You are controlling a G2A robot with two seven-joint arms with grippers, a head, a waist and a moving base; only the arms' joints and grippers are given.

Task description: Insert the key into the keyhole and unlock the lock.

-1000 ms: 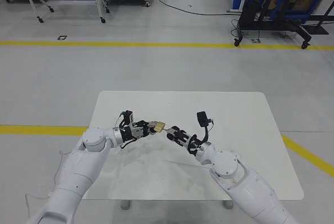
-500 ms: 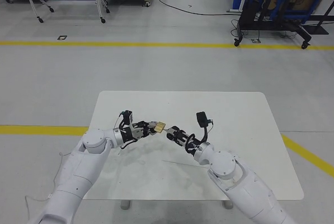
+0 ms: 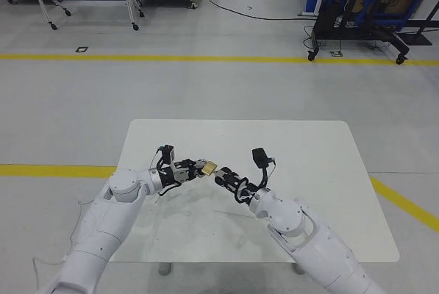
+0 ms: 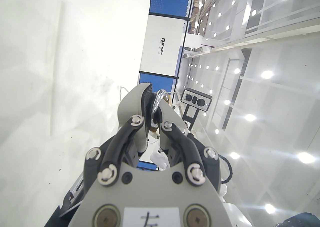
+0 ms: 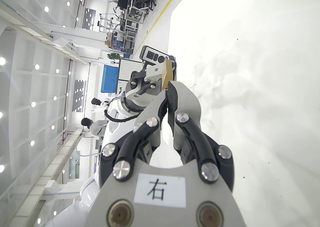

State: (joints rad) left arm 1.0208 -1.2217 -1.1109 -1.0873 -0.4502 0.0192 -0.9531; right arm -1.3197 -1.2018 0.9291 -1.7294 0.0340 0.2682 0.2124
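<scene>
A small brass padlock (image 3: 209,167) hangs above the middle of the white table (image 3: 315,147). My left gripper (image 3: 195,167) is shut on its steel shackle (image 4: 156,105), and the brass body (image 5: 166,73) points toward the other arm. My right gripper (image 3: 223,176) is shut with its fingertips right against the lock's free end. The key itself is hidden between the right fingers (image 5: 175,99), so I cannot see how deep it sits in the keyhole. Both arms hold their loads clear of the tabletop.
The table's surface carries only faint smudges and specks. A yellow floor line (image 3: 204,57) runs behind the table, and dark equipment carts (image 3: 359,29) stand at the back right, far from the arms.
The right arm has shifted slightly left toward the padlock, bringing its fingertips closer against the lock. The left arm and padlock have barely moved.
</scene>
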